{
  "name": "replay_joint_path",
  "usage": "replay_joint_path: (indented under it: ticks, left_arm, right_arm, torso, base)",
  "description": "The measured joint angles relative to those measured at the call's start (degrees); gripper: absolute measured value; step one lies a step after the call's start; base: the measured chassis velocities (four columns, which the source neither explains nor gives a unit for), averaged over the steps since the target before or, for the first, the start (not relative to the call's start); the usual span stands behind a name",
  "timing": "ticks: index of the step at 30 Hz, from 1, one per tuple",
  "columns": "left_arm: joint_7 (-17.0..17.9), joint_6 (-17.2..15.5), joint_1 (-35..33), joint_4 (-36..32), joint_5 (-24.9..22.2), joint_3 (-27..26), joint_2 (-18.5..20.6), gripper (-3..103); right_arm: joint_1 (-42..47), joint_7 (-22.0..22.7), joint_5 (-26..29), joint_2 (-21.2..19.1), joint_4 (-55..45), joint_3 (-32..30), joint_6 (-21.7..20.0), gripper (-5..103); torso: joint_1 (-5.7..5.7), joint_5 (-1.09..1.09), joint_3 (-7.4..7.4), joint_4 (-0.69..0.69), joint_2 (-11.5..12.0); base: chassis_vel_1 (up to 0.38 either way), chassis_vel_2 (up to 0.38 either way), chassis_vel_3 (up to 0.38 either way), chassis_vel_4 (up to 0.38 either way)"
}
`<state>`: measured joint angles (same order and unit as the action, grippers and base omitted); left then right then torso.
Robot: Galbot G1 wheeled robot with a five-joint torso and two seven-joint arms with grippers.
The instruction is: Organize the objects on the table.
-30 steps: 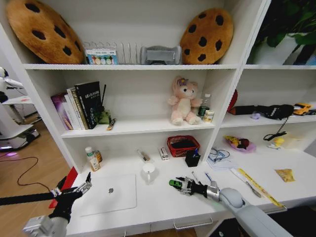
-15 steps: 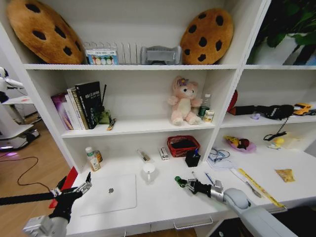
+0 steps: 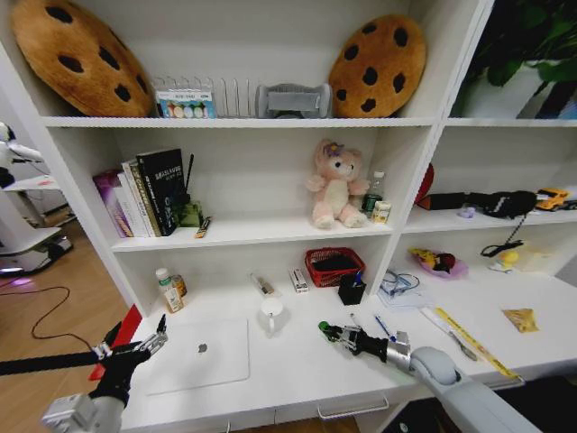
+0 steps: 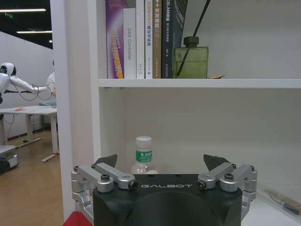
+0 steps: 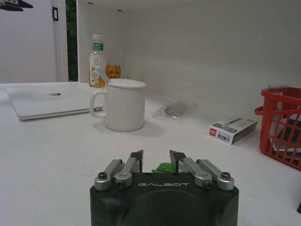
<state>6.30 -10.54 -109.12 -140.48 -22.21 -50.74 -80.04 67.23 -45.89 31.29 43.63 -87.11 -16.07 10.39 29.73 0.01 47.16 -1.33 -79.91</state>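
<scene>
Desk: white table [image 3: 297, 365] under the shelving, closed laptop [image 3: 200, 354] near its left front corner.
Clutter: white mug [image 3: 270, 311] mid-table, red basket [image 3: 334, 265] at the back edge.
Right gripper [image 3: 330, 332]: reached low over the middle, pinched on the green toy car [image 5: 164, 167].
Change: car carried slightly back and right of a second ago.
Left gripper [image 3: 155, 333]: parked off the left edge, jaws spread wide.

Bright, even light; perhaps slight edge distortion
</scene>
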Motion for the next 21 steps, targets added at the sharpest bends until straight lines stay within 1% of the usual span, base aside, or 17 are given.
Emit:
replay_joint_path:
  ticks: [1, 3, 7, 8, 10, 11, 13, 14, 16, 17, 18, 19, 21]
  left_arm:
    - [0.0, 0.0, 0.0, 0.0, 0.0, 0.0, 0.0, 100]
    - [0.0, 0.0, 0.0, 0.0, 0.0, 0.0, 0.0, 100]
    - [0.0, 0.0, 0.0, 0.0, 0.0, 0.0, 0.0, 100]
    - [0.0, 0.0, 0.0, 0.0, 0.0, 0.0, 0.0, 100]
    - [0.0, 0.0, 0.0, 0.0, 0.0, 0.0, 0.0, 100]
    - [0.0, 0.0, 0.0, 0.0, 0.0, 0.0, 0.0, 100]
    - [0.0, 0.0, 0.0, 0.0, 0.0, 0.0, 0.0, 100]
    - [0.0, 0.0, 0.0, 0.0, 0.0, 0.0, 0.0, 100]
    - [0.0, 0.0, 0.0, 0.0, 0.0, 0.0, 0.0, 100]
    - [0.0, 0.0, 0.0, 0.0, 0.0, 0.0, 0.0, 100]
    - [0.0, 0.0, 0.0, 0.0, 0.0, 0.0, 0.0, 100]
    - [0.0, 0.0, 0.0, 0.0, 0.0, 0.0, 0.0, 100]
    - [0.0, 0.0, 0.0, 0.0, 0.0, 0.0, 0.0, 100]
  right_arm:
    - [0.1, -0.2, 0.3, -0.3, 0.0, -0.4, 0.0, 42]
    - [0.2, -0.6, 0.5, -0.4, 0.2, -0.9, -0.1, 42]
    - [1.9, -1.5, 0.5, -0.7, 0.9, -2.7, -0.2, 63]
    - [1.9, -1.5, 0.5, -0.7, 0.9, -2.7, -0.2, 63]
    - [2.5, -1.9, 0.2, -0.5, 1.6, -3.1, -0.2, 74]
    - [2.5, -1.9, 0.2, -0.5, 1.6, -3.1, -0.2, 74]
    - [2.5, -2.0, -0.5, 0.0, 2.1, -2.8, -0.2, 85]
    - [2.5, -2.0, -0.5, 0.0, 2.1, -2.8, -0.2, 85]
    - [1.3, -2.3, -1.1, 0.9, 2.8, -1.6, -0.3, 96]
    - [1.3, -2.3, -1.1, 0.9, 2.8, -1.6, -0.3, 96]
    - [0.5, -2.3, -1.3, 1.3, 3.1, -1.0, -0.5, 100]
    - [0.5, -2.3, -1.3, 1.3, 3.1, -1.0, -0.5, 100]
    - [-1.3, -1.7, -1.4, 2.1, 4.0, 0.4, -0.9, 96]
  torso:
    - [0.0, 0.0, 0.0, 0.0, 0.0]
    - [0.0, 0.0, 0.0, 0.0, 0.0]
    - [0.0, -0.01, 0.0, -0.01, 0.0]
    - [0.0, -0.01, 0.0, -0.01, 0.0]
    - [0.0, -0.01, 0.0, -0.01, 0.0]
    - [0.0, -0.01, 0.0, -0.01, 0.0]
    - [0.0, -0.01, 0.0, 0.0, 0.0]
    - [0.0, -0.01, 0.0, 0.0, 0.0]
    - [0.0, 0.0, 0.0, -0.01, 0.0]
    - [0.0, 0.0, 0.0, -0.01, 0.0]
    - [0.0, 0.0, 0.0, 0.0, 0.0]
    - [0.0, 0.0, 0.0, 0.0, 0.0]
    - [0.0, -0.01, 0.0, 0.01, 0.0]
  base:
    - [0.0, 0.0, 0.0, 0.0]
    - [0.0, 0.0, 0.0, 0.0]
    - [0.0, 0.0, 0.0, 0.0]
    - [0.0, 0.0, 0.0, 0.0]
    - [0.0, 0.0, 0.0, 0.0]
    - [0.0, 0.0, 0.0, 0.0]
    - [0.0, 0.0, 0.0, 0.0]
    - [0.0, 0.0, 0.0, 0.0]
    - [0.0, 0.0, 0.0, 0.0]
    - [0.0, 0.0, 0.0, 0.0]
    - [0.0, 0.0, 0.0, 0.0]
    - [0.0, 0.0, 0.0, 0.0]
    - [0.0, 0.0, 0.0, 0.0]
